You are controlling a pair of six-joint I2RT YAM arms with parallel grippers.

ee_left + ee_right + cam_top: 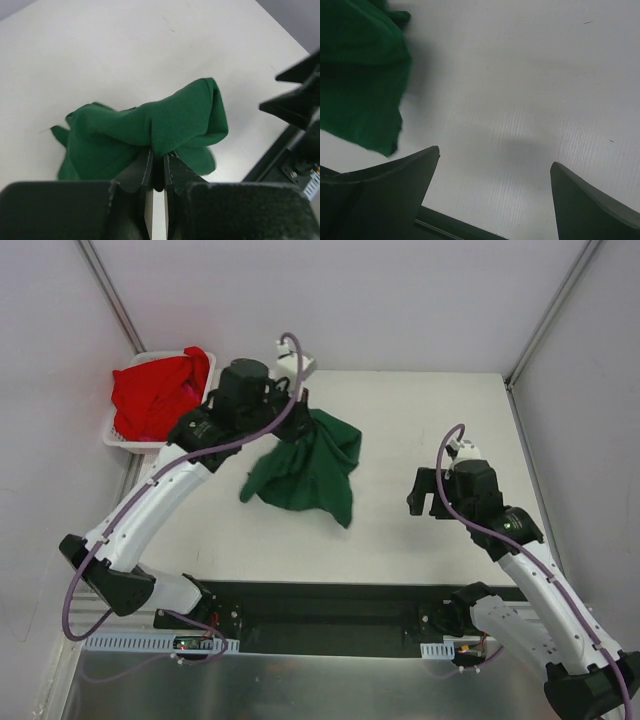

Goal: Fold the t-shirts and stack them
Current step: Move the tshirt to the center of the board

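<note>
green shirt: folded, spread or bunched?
Bunched. The green shirt hangs crumpled from the shut left pincer, which pinches one fold of it; no flat, squared layers show.

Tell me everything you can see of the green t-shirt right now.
The green t-shirt is plain dark green soft cloth, crumpled, unfolded. The left gripper is shut on a bunched fold at its top; the rest drapes down, seemingly onto the white table. The open right gripper is clear of it.

The white desk [420, 420] is lit brightly and evenly; soft shadow is cast beside the blurred dark green cloth t-shirt [355, 75].
</note>
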